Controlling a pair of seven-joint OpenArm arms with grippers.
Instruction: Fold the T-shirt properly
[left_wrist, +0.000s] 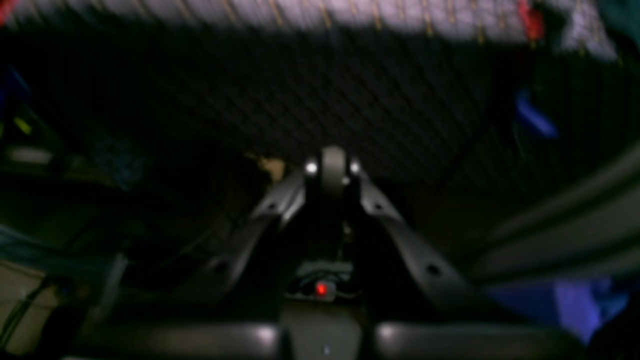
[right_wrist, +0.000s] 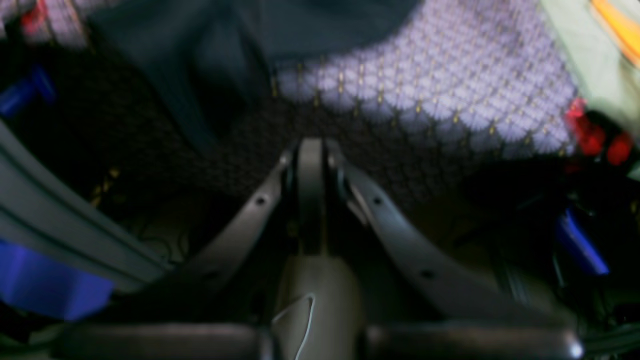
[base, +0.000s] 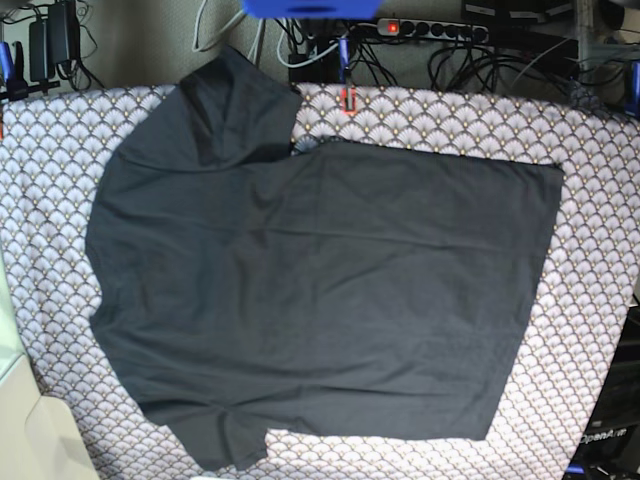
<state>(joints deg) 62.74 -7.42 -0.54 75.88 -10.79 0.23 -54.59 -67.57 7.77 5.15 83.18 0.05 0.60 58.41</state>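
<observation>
The black T-shirt (base: 320, 270) lies spread flat and sideways on the patterned cloth, its hem to the right and its sleeves at the upper left (base: 235, 110) and lower left (base: 220, 435). Neither arm shows in the base view. In the right wrist view my right gripper (right_wrist: 311, 150) is shut with nothing in it, above the shadowed cloth, and a dark fold of the T-shirt (right_wrist: 240, 40) lies beyond it. My left gripper (left_wrist: 332, 167) is shut and empty too, over dark, blurred cloth.
A scallop-patterned tablecloth (base: 600, 300) covers the table. A red clamp (base: 348, 98) sits at the far edge. A power strip (base: 430, 28) and cables lie behind the table. Grey frame bars (right_wrist: 60, 215) run beside the right gripper.
</observation>
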